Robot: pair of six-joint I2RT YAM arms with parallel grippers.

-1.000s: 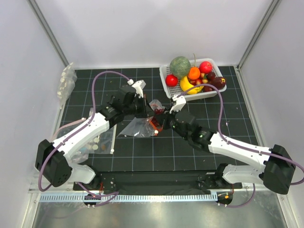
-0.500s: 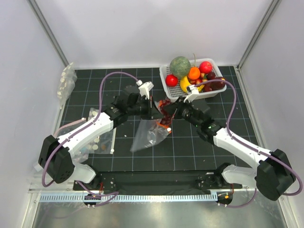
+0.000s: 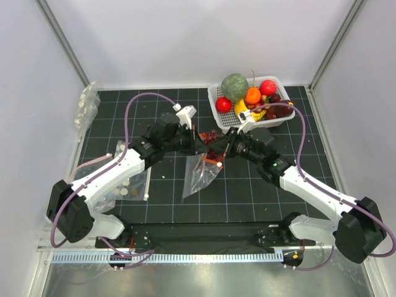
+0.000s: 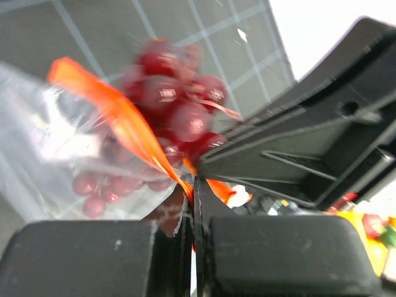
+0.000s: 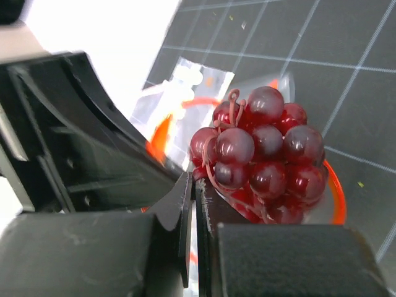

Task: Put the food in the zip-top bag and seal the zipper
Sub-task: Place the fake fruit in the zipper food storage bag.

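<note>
Orange zipper [image 4: 120,120] clamped, left pincer [image 4: 192,189], right pincer [image 5: 195,185]

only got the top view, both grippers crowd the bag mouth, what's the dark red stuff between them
observer: right wrist shows a bunch of dark red grapes in the open mouth of the zip-top bag, with the orange zipper looping round them.
operator: both grippers pinching it
observer: left wrist shows the left gripper shut on the zipper strip.
operator: and the right
observer: the right gripper is shut on the bag's edge beside the grapes.
</note>
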